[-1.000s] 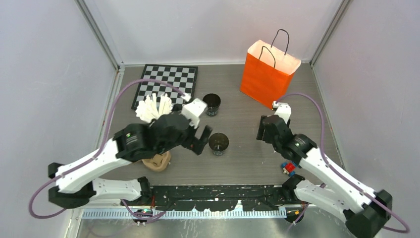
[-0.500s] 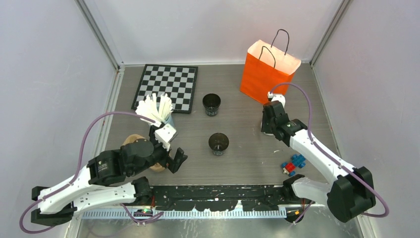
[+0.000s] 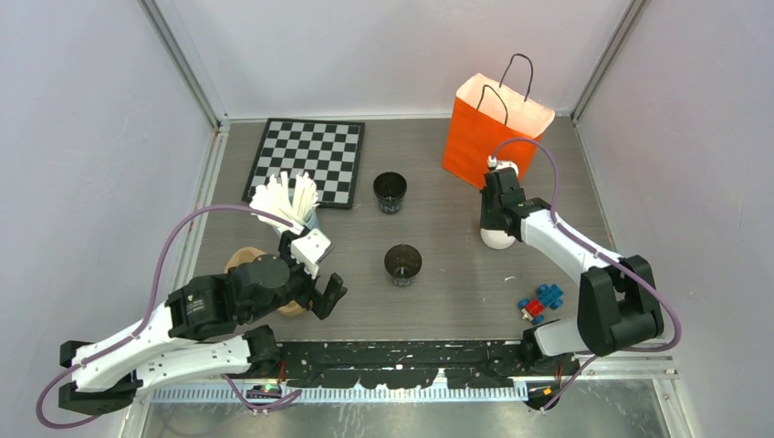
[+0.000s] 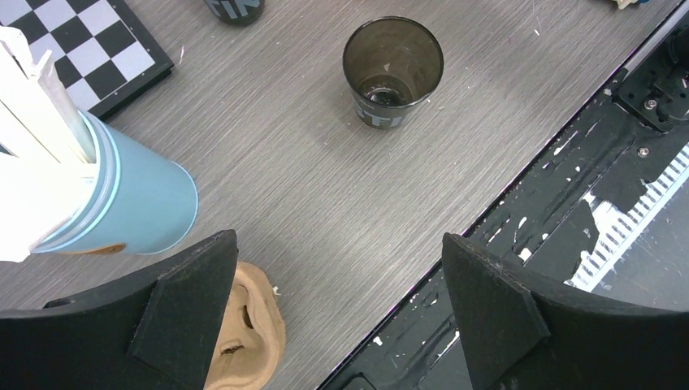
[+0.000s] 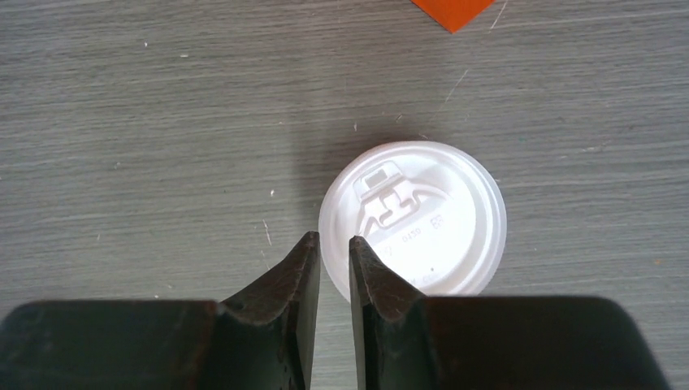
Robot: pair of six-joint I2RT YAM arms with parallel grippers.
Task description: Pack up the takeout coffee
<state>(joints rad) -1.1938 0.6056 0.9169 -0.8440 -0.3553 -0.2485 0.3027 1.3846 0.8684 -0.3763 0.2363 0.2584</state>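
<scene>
The white lid [image 5: 413, 219] looks light, thin, slippery; we would pinch its rim; right fingers [image 5: 280, 301] nearly together astride it, clamped or not we cannot tell; left fingers [image 4: 191, 296] wide apart.

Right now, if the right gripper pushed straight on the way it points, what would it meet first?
The white lid: the right gripper points down at its left rim, jaws nearly together, one over the rim. Past it, likely just table.
</scene>
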